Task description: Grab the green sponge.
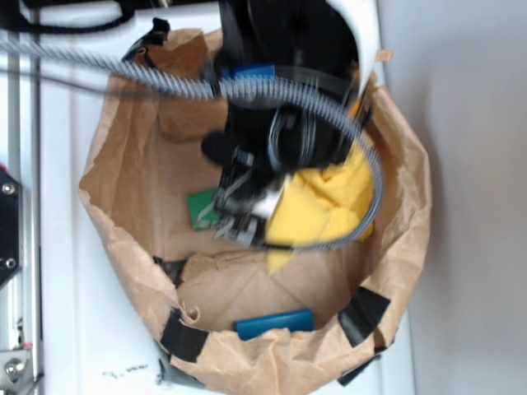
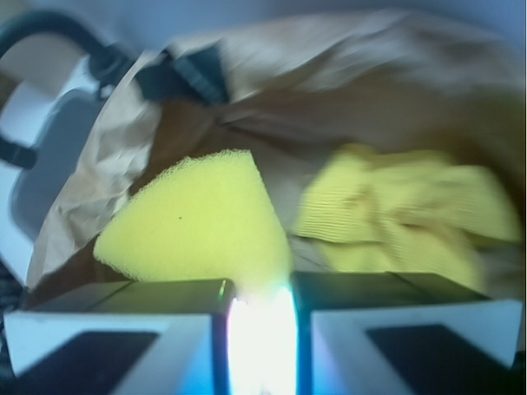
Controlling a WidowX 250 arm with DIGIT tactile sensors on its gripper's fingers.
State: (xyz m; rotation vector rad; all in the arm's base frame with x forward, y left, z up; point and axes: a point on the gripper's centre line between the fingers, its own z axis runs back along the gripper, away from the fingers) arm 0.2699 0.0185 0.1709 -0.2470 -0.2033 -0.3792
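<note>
Yellow foam of the green sponge (image 2: 193,218) is seen by both cameras, ahead of the gripper (image 2: 260,309), whose fingers are nearly pressed together, pinching it. From outside, it shows below the gripper; a yellow cloth (image 1: 329,202), green block (image 1: 200,210) and blue block (image 1: 274,322) lie inside the paper bag (image 1: 123,197).

The green sponge (image 2: 198,222), thick yellow porous foam with rounded corners, is held in the gripper's fingers, above the bottom of the brown paper bag (image 2: 90,189).

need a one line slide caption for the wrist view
Wrist view: claw low inside the paper bag, yellow foam sponge in its grip, crumpled yellow cloth to its right.
</note>
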